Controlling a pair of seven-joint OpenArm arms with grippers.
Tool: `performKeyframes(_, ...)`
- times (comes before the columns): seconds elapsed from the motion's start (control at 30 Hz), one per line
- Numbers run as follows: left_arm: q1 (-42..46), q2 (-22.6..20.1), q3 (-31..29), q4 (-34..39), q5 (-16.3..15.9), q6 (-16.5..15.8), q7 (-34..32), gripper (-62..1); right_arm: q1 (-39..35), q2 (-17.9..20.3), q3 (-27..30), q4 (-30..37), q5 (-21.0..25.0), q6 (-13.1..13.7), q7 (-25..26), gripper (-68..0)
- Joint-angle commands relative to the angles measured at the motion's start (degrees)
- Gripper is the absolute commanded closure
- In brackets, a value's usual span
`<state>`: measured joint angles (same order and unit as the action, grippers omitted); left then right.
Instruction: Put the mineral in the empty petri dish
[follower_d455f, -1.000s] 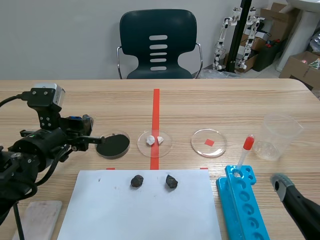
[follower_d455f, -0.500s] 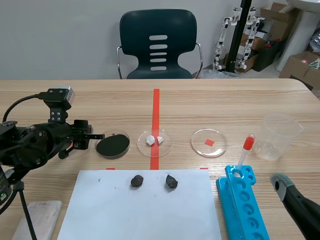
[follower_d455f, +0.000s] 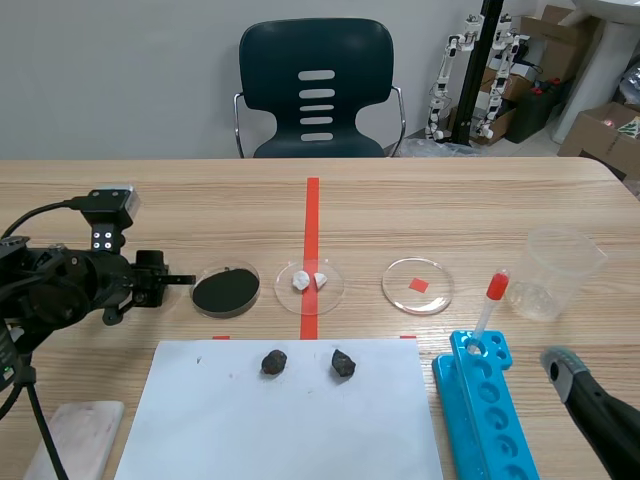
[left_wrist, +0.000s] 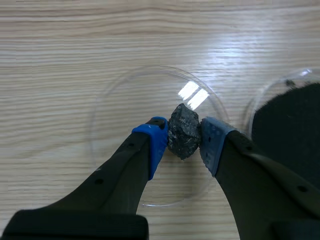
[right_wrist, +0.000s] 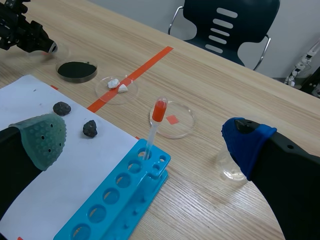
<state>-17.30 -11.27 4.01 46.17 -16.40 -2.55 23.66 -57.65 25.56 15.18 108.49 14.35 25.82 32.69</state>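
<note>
Nearly closed, left pincer (left_wrist: 184, 139) on a dark mineral (left_wrist: 184, 129), pinched between both blue pads (left_wrist: 156, 139). Directly under the pincer, a clear petri dish (left_wrist: 116, 102) on the bench (left_wrist: 50, 40); just beside it, a dish of black powder (left_wrist: 292, 120). Spread wide and holding nothing, right pincer (right_wrist: 145, 140), a blue rack (right_wrist: 112, 202) ahead.

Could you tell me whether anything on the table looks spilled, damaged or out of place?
Nothing stands out. The left gripper holds the mineral over the empty petri dish; the black powder lies inside the neighbouring dish.
</note>
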Motion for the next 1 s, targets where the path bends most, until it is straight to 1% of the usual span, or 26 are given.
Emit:
performKeyframes(0.0,-1.0,-0.1,-0.8,1.6,0.5,0.1,-0.6,-11.6,0.3,0.5,0.2,0.8,0.6,0.0,0.6,-67.9)
performKeyframes(0.2,-1.0,-0.4,-1.2,1.4,1.3,0.6,-0.2,-11.6,0.3,0.5,0.2,0.8,0.6,0.0,0.6,-67.9)
performKeyframes(0.43,-1.5,-0.3,-1.2,1.2,1.3,0.8,0.2,-11.6,0.3,0.5,0.2,0.8,0.6,0.0,0.6,-67.9)
performKeyframes(0.5,-2.2,-0.3,-1.2,0.2,1.3,1.6,0.7,-11.6,0.3,0.5,0.2,0.8,0.6,0.0,0.6,-67.9)
performKeyframes(0.7,-4.0,-0.3,-1.2,-3.8,1.2,1.6,0.5,-11.6,0.3,0.5,0.2,0.8,0.6,0.0,0.6,-67.9)
performKeyframes(0.97,-4.0,-0.2,-1.2,-4.2,1.2,1.6,0.3,-11.6,0.4,0.5,0.2,0.8,0.6,0.0,0.6,-67.9)
